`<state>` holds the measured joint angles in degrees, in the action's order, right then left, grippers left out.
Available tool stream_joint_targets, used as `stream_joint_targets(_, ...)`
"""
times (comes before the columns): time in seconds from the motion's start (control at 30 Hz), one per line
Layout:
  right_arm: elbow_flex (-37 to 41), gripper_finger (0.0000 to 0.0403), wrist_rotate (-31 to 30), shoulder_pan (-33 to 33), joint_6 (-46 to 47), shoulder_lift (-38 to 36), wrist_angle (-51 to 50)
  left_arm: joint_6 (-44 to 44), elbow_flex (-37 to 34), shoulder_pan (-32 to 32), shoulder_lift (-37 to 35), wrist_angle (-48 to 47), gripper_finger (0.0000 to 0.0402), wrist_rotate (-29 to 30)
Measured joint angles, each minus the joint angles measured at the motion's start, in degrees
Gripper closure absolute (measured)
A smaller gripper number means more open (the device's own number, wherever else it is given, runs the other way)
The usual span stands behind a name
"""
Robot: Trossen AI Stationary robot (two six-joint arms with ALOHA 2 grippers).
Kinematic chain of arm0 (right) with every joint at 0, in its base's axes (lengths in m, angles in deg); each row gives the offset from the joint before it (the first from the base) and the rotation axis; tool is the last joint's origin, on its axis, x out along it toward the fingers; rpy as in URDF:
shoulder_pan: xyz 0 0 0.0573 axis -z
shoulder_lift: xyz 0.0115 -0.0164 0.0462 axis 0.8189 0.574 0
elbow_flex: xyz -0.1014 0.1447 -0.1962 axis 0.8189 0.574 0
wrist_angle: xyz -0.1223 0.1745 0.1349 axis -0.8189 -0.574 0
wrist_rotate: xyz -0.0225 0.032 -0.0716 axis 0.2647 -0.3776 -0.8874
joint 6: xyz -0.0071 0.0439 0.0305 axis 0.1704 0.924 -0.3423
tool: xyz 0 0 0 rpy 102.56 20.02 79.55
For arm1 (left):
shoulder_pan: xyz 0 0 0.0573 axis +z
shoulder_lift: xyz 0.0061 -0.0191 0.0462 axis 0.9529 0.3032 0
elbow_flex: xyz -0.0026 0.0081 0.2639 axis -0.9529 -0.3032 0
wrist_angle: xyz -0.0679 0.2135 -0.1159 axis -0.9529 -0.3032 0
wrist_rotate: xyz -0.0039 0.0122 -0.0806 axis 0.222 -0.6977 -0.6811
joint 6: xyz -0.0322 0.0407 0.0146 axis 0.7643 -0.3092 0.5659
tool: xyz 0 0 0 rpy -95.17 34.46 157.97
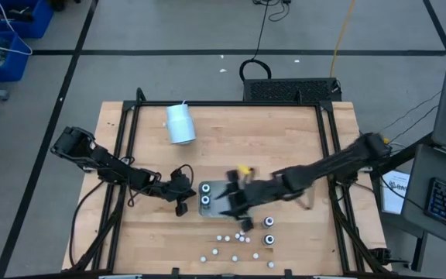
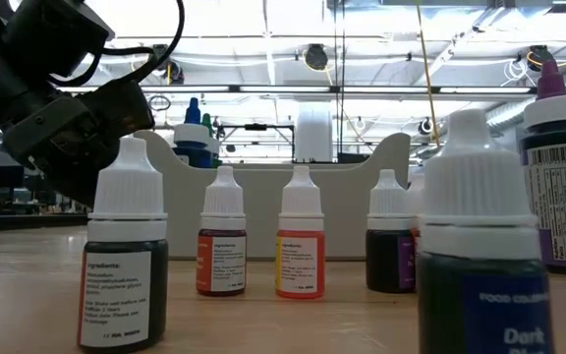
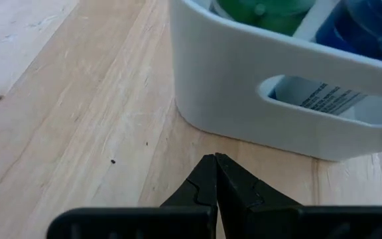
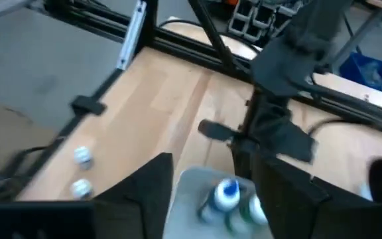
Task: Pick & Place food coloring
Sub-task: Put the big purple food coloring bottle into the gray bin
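The grey tray (image 1: 215, 188) stands mid-table with two dark bottles (image 1: 205, 195) upright in it; the right wrist view shows blue (image 4: 227, 191) and green (image 4: 253, 210) caps there. Small white-capped bottles (image 1: 237, 246) and dark bottles (image 1: 269, 231) stand upright on the wood nearer the near edge, and they fill the low view (image 2: 300, 236). My left gripper (image 3: 215, 159) (image 1: 182, 195) is shut, its tips just short of the tray's left wall (image 3: 244, 86). My right gripper (image 4: 214, 166) (image 1: 238, 203) hovers open above the tray's right part, holding nothing.
A large white cylinder (image 1: 180, 124) lies toward the far left of the table. A small yellow thing (image 1: 244, 169) is part of my right gripper. Black frame rails (image 1: 126, 139) run along the table's sides. Bare wood lies at the far right (image 1: 285, 132).
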<state>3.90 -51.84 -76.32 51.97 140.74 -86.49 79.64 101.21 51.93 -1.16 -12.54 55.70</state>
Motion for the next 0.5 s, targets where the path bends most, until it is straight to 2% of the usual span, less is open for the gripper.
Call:
stream_joint_targets(0.13,0.30,0.0285,-8.27,-4.70,6.05,-9.81,-10.78,-1.82,0.00,-0.62,0.00,-0.29,0.0396,-0.19)
stream_joint_targets(0.23,3.22,0.0352,-15.50,-9.09,10.59,-15.59,-16.50,-2.07,0.00,-0.89,0.00,-0.31,0.0396,-1.47)
stream_joint_targets(0.3,5.79,0.0388,-17.68,-11.98,12.45,-19.37,-20.02,-2.28,0.00,-0.97,0.00,-0.25,0.0396,-1.91)
stream_joint_targets(0.5,15.26,0.0384,-21.59,-17.61,17.89,-26.30,-23.63,-2.43,0.00,-0.41,-0.02,0.43,0.0396,-3.03)
